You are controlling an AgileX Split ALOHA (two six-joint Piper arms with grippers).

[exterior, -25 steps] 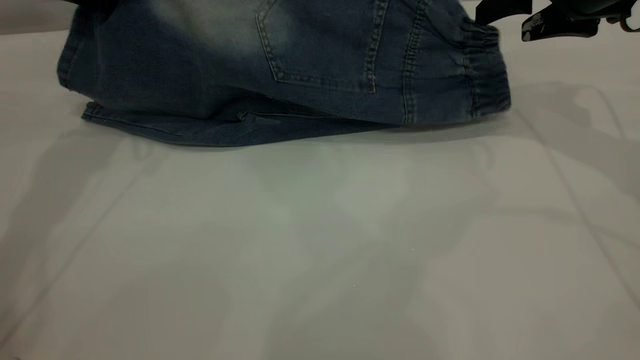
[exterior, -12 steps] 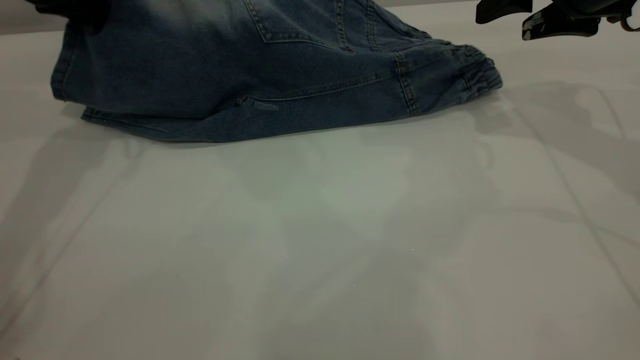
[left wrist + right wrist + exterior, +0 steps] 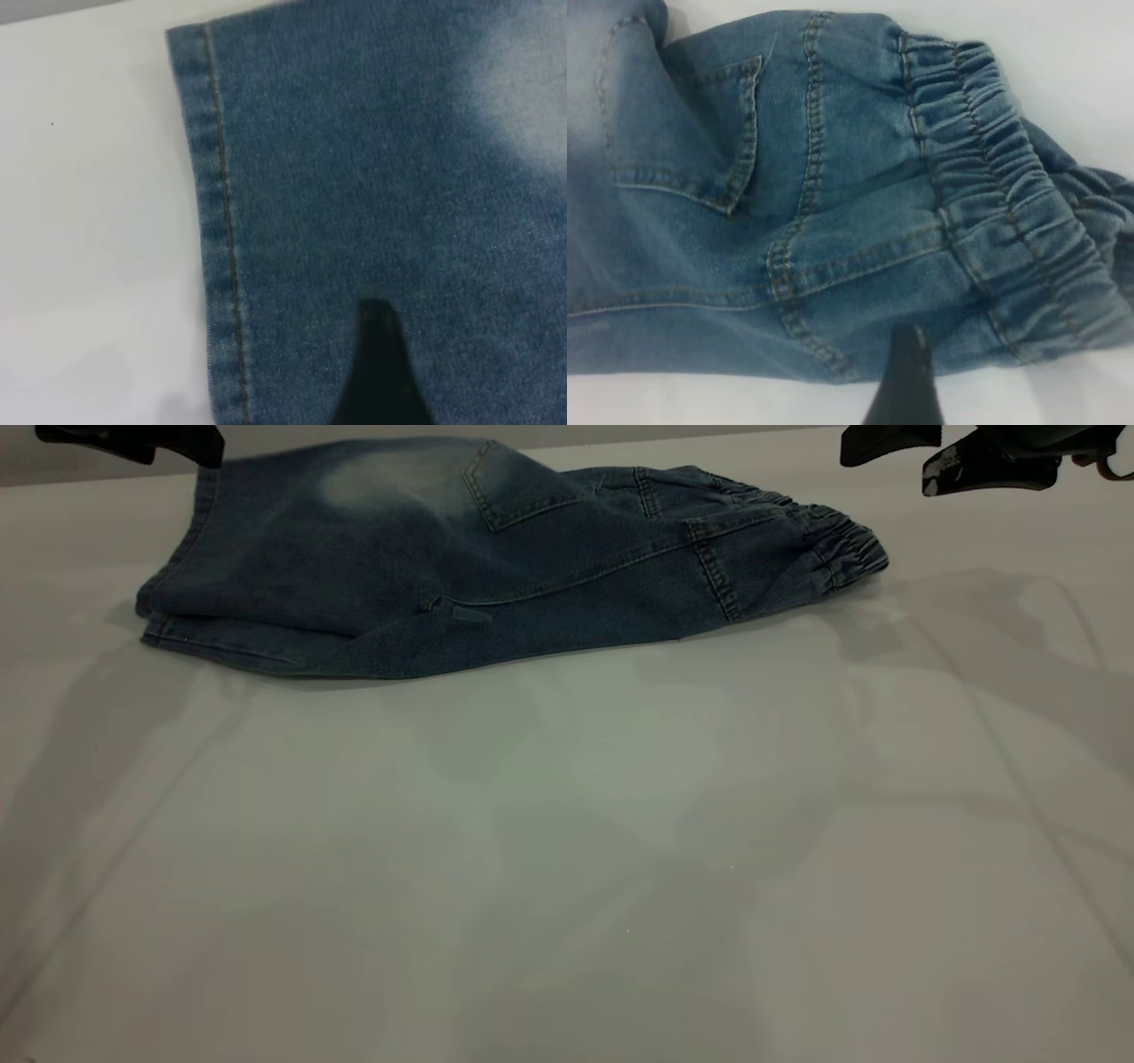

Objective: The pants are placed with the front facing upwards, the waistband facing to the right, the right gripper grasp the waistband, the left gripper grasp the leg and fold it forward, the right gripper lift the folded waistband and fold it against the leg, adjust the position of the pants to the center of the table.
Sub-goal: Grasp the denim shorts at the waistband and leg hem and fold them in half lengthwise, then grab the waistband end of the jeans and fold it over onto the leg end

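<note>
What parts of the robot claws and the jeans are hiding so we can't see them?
- Left gripper: the exterior view's top edge cuts it off; its wrist view shows one finger tip.
- Right gripper: also cut off by the top edge.
- Pants: folded, so the under layer is covered.
- Waistband: its far end runs out of the right wrist view.

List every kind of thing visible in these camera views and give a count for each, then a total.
Denim pants: 1
Grippers: 2, the left gripper and the right gripper, both above the table
Table: 1
Total: 4
</note>
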